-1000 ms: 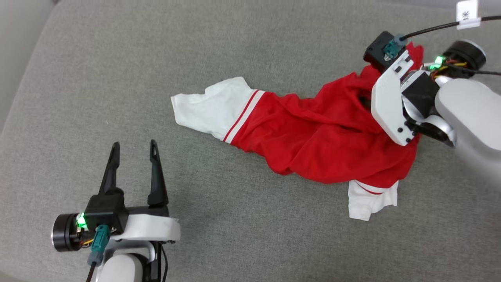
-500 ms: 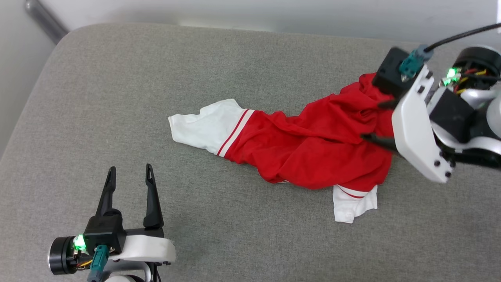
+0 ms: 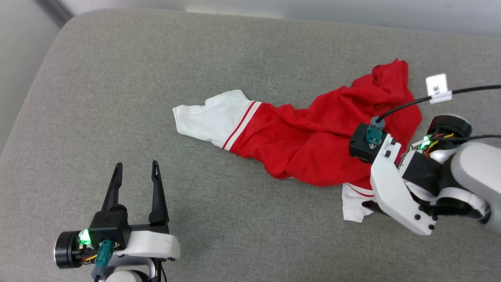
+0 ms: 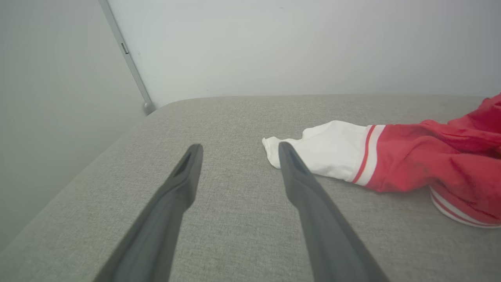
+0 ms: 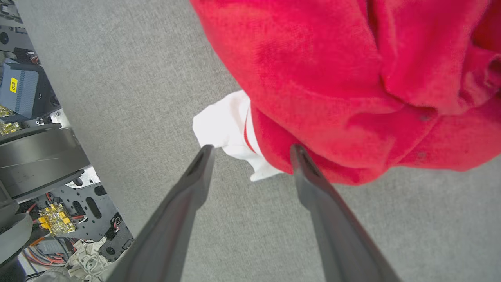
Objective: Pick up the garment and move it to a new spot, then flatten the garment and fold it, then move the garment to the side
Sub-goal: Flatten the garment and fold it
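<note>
The garment point(image 3: 313, 145), red with white sleeves, lies crumpled in a long diagonal heap on the grey cushion. One white sleeve point(image 3: 213, 117) with striped trim points left. A second white sleeve point(image 3: 354, 205) pokes out under the red heap's near right edge. My right gripper point(image 5: 252, 150) hovers open over that near sleeve point(image 5: 223, 125) and the red hem point(image 5: 332, 78), with nothing pinched between its fingers. In the head view its white housing covers most of the fingers. My left gripper point(image 3: 136, 166) rests open at the lower left, its tips just short of the left sleeve point(image 4: 325, 152).
The grey cushion point(image 3: 195, 58) has a rounded left edge and a pale wall behind it. A black cable with a white tag point(image 3: 436, 84) runs to the right wrist. The robot's base with exposed wiring point(image 5: 43, 203) lies beyond the cushion's near edge.
The right gripper has left the garment's right end and moved nearer, over the lower sleeve. That red end lies on the cushion. The head camera shifted; the left arm stayed put.
</note>
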